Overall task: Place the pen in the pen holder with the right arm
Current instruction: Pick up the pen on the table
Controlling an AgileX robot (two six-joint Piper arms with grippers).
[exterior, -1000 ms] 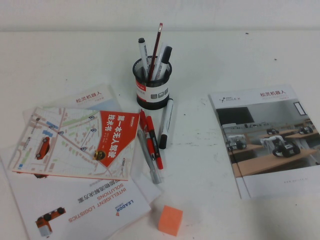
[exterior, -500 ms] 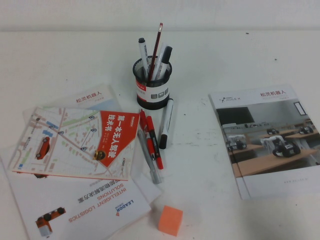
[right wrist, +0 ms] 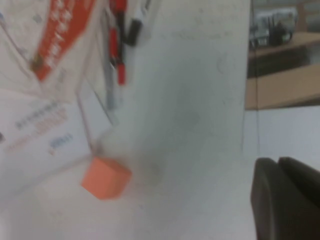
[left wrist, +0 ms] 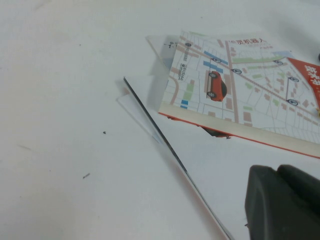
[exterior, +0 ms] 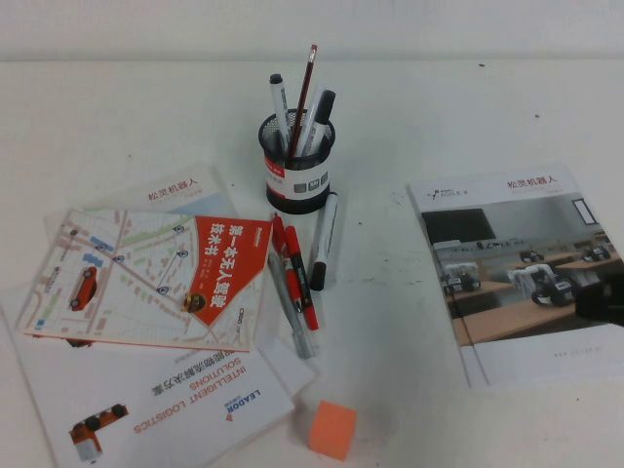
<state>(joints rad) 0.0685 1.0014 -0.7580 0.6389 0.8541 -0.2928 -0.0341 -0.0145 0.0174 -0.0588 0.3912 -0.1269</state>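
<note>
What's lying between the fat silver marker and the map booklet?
In the high view, two red pens and a thin grey pen lie between the marker and the map booklet.

This looks like an office or lab desk laid out for a demonstration: a plain white table holding a black wire-mesh pen holder full of pens, loose red pens with black clips and a silvery-grey marker beside it, glossy printed robotics brochures, a map-covered booklet and an orange foam cube.
</note>
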